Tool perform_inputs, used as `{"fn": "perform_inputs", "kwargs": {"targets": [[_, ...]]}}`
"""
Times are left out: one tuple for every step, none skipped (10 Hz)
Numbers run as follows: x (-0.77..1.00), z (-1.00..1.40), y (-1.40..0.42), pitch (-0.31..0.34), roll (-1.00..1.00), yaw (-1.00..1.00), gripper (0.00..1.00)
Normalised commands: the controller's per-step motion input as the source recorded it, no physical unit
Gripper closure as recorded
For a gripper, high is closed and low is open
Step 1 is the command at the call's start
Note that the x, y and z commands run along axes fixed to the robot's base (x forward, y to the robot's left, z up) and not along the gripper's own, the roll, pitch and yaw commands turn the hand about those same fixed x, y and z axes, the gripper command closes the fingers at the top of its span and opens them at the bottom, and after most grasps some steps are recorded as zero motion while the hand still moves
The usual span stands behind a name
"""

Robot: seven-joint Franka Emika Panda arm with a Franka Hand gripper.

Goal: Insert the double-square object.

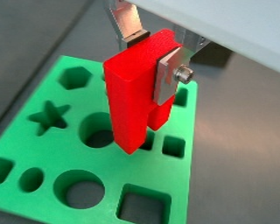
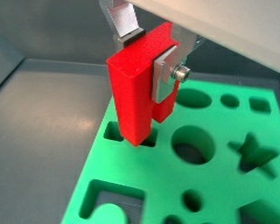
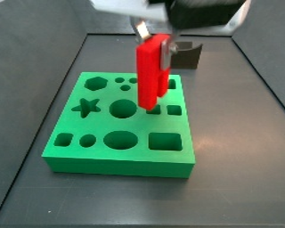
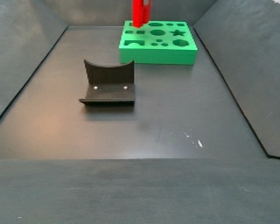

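Observation:
My gripper [image 1: 150, 52] is shut on the upper end of the double-square object [image 1: 133, 96], a tall bright red piece held upright; both show in both wrist views [image 2: 149, 51]. The silver fingers [image 1: 168, 75] clamp its sides. The red piece [image 3: 151, 76] stands over the green board [image 3: 109, 160], its lower end at a rectangular hole [image 2: 119, 133] near the board's edge, beside a big round hole [image 3: 121, 109]. I cannot tell whether the tip has entered the hole. In a side view the piece [image 4: 140, 12] and board [image 4: 160, 54] sit at the far end.
The green board [image 1: 20, 140] has a star hole [image 1: 49, 116], a hexagon hole [image 1: 74, 79], round holes and a square hole [image 3: 166, 141]. The dark fixture [image 4: 108, 85] stands on the dark floor mid-tray, also behind the board [image 3: 187, 55]. Grey walls surround the floor.

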Motion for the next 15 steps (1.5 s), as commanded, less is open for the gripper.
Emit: {"fn": "perform_inputs", "kwargs": {"targets": [[0.39,-0.27,0.00,0.019,-0.01,-0.72,1.00],[0.39,-0.25,0.00,0.013,-0.02,-0.73,1.00],[0.35,-0.24,0.00,0.000,-0.03,-0.78,1.00],[0.29,-0.25,0.00,0.000,-0.03,-0.84,1.00],[0.19,-0.29,0.01,0.000,-0.02,-0.92,1.00],[0.02,-0.23,0.00,0.009,-0.02,-1.00,1.00],[0.00,-0.07,0.00,0.000,0.00,-1.00,1.00],[0.00,0.00,0.00,0.000,0.00,-1.00,1.00],[0.00,0.00,0.00,0.000,0.01,-1.00,1.00],[-0.06,0.00,0.00,0.033,0.15,-1.00,1.00],[-0.08,-0.02,0.00,0.050,0.18,-0.97,1.00],[-0.08,-0.02,0.00,0.050,0.18,-0.97,1.00],[-0.08,-0.01,-0.01,0.036,0.17,-0.99,1.00],[-0.08,-0.13,-0.01,0.029,0.16,-1.00,1.00],[-0.07,-0.17,-0.01,0.020,0.15,-1.00,1.00]]}}
